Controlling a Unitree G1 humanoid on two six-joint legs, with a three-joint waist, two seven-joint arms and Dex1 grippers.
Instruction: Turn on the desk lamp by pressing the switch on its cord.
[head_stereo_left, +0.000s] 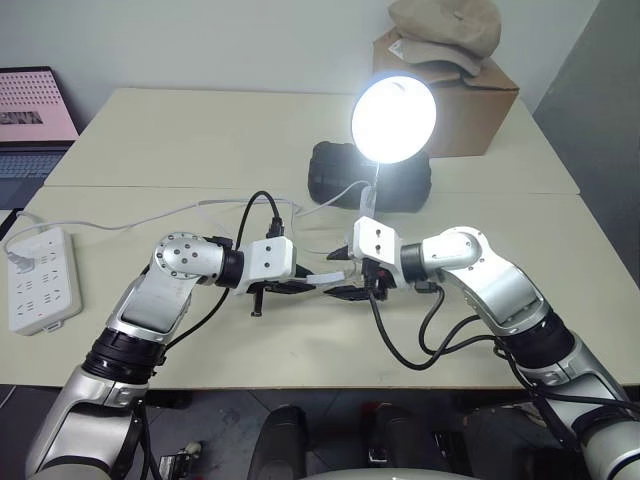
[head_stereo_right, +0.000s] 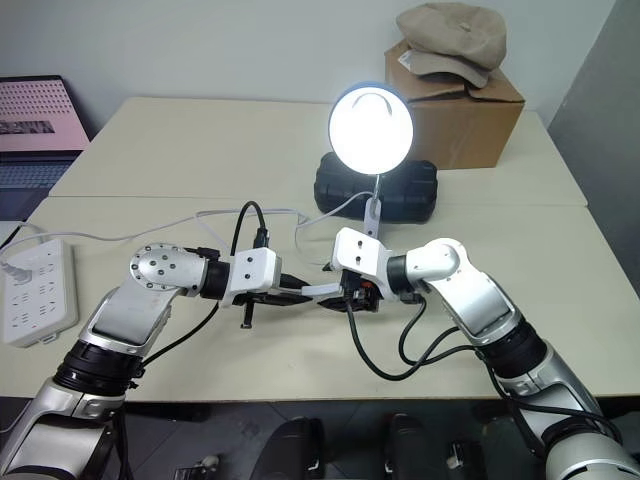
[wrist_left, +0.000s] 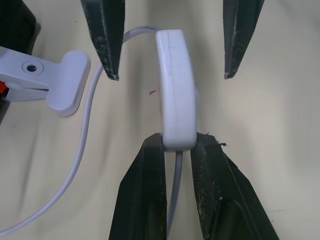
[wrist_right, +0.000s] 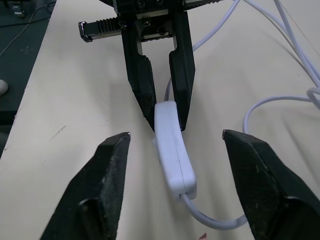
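The desk lamp (head_stereo_left: 393, 118) stands at mid-table with its round head glowing bright white. The oblong white switch (wrist_left: 175, 90) hangs just above the table between my two arms, with the thin white cord (wrist_left: 82, 135) running out of both its ends. My left gripper (head_stereo_left: 305, 287) is shut on one end of the switch. From the opposite side my right gripper (wrist_right: 176, 134) stands open. Its two fingers (wrist_left: 107, 40) straddle the switch's other end without touching it.
A white power strip (head_stereo_left: 42, 278) lies at the table's left edge. Behind the lamp sits a black case (head_stereo_left: 345, 175), and further back right a cardboard box (head_stereo_left: 470, 95) with a cap (head_stereo_left: 445, 30) on top. A laptop (head_stereo_left: 35, 110) is at the far left. Cord loops (wrist_right: 280, 100) lie beside the switch.
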